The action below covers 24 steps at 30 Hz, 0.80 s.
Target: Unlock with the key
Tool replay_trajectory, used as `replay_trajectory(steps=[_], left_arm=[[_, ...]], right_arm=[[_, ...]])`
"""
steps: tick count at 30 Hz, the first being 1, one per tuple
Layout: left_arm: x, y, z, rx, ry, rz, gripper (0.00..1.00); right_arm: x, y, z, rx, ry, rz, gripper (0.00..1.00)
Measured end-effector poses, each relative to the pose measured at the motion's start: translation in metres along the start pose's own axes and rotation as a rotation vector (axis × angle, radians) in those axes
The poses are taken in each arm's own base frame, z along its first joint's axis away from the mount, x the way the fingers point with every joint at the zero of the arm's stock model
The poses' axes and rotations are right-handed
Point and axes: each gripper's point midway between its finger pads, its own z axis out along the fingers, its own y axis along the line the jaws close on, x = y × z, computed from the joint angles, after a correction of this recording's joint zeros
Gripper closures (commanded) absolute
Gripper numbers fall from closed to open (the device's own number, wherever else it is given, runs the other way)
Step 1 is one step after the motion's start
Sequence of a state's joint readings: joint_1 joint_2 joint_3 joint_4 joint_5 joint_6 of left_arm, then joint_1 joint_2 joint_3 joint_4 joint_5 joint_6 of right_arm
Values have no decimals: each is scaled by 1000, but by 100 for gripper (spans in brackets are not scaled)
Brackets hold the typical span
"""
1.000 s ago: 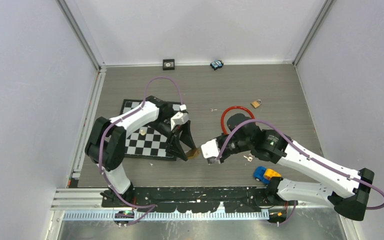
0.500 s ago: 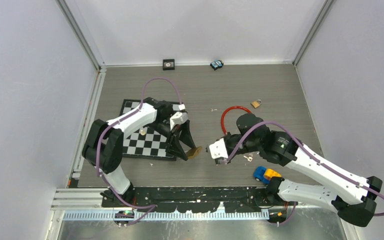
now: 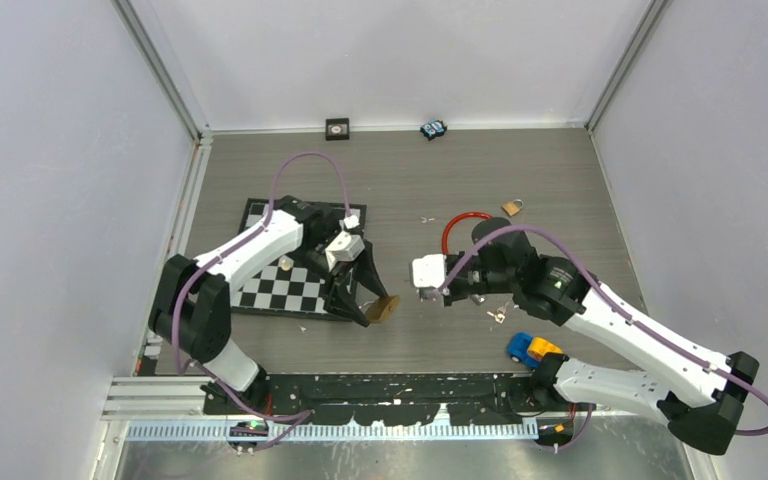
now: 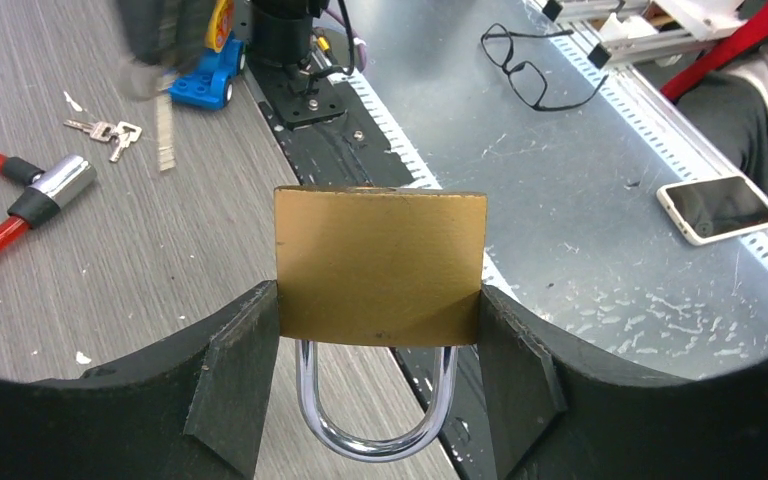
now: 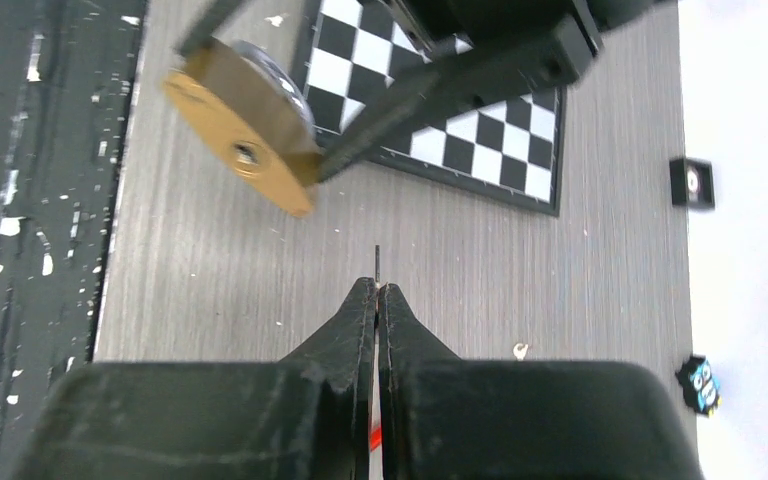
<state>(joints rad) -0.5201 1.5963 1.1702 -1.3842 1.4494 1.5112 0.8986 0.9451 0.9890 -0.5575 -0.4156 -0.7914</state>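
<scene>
L side first: chessboard [image 3: 290, 285] flat on the grey table [image 3: 560, 170], 1 pale piece [image 3: 286, 263] standing on it. Just off the board's R edge the L gripper [image 3: 370, 303] is clenched on the brass padlock [image 3: 384, 307]. Wrist cam confirms it: 2 black fingers [image 4: 235, 380] pressed against opposite sides of the brass body, chrome shackle [image 4: 375, 425] pointing back toward the wrist. The lock is held tilted, bottom face turned toward the other arm, and the keyhole [image 5: 247, 153] shows plainly from the R wrist cam. Moving to centre: a strip of bare table, then the R gripper [image 3: 428, 292], jaws pinched tight on the key [image 5: 377, 262]. Only a thin dark blade pokes out past the tips. Blade tip is near the padlock but apart from it, off to 1 side of the keyhole and not lined up w/ it. Further R: red cable lock [image 3: 457, 224] curling behind the R arm, a 2nd small padlock [image 3: 511, 207] beyond it, a loose key bunch [image 3: 497, 315] beside the forearm, and a blue-yellow toy car [image 3: 530, 348] near the arm's base. At the back wall sit 2 small items, a black square [image 3: 337, 127] and a blue-black bit [image 3: 433, 129].
</scene>
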Motion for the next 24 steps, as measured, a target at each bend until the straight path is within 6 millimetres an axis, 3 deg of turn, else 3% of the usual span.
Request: replay_trajectory(steps=[4, 13, 18, 24], left_arm=[[1, -5, -2, 3, 34, 55, 100], [-1, -18, -10, 4, 127, 252, 100], [-14, -28, -13, -7, 143, 378, 100], [-22, -39, -11, 11, 138, 505, 100]], right_arm=[[18, -18, 6, 68, 60, 82, 99], [41, -36, 7, 155, 113, 244, 99], [40, -33, 5, 127, 86, 292, 99], [32, -14, 0, 41, 53, 290, 100]])
